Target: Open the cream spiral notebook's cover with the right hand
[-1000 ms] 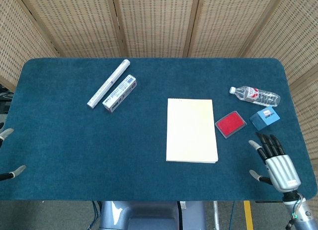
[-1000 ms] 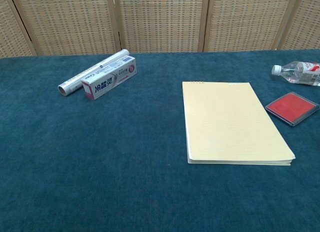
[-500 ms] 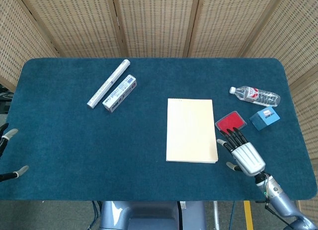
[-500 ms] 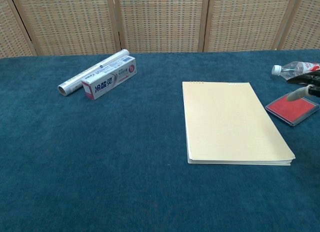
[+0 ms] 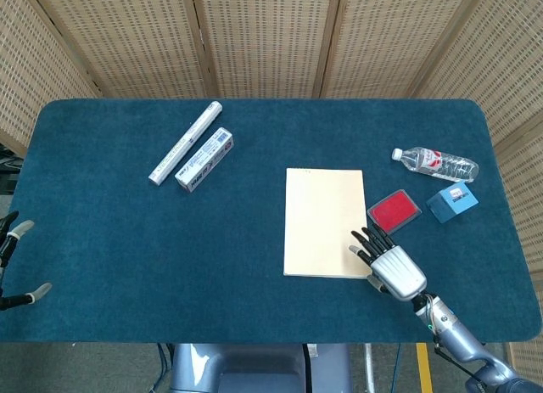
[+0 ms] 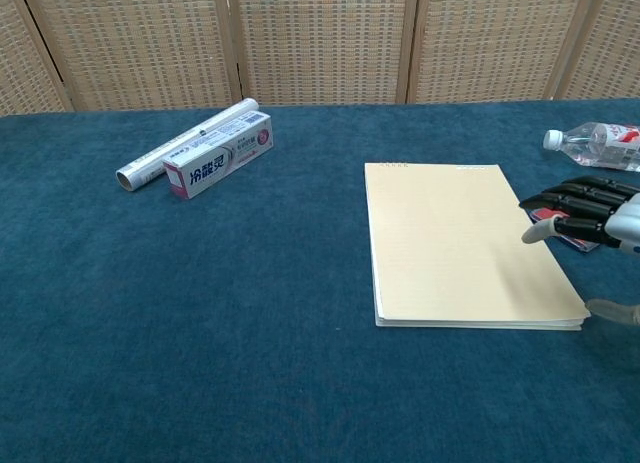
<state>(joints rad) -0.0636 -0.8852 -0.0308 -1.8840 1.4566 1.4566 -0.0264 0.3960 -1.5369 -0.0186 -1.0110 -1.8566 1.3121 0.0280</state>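
The notebook (image 5: 327,222) is lying closed, mid-worktop (image 5: 127,240). The right hand (image 5: 388,261) is hovering at its lower right corner, fingers spread, grasping nothing. Best bet: catching only the cover's right edge with the fingertips (image 6: 540,200), then lifting leftward.

toothpaste box (image 6: 218,159) | Chinese characters "冷酸灵" (side panel) | other print illegible

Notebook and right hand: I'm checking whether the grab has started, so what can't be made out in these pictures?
- Contact: head view, the right hand covers the notebook's near right corner; whether it touches is unclear.
- Right hand: chest view, cut off by the right edge.
- Left hand: only tips at the head view's left edge.
- Red pad: mostly hidden behind the fingers in the chest view.
- Bottle label: too small to read.
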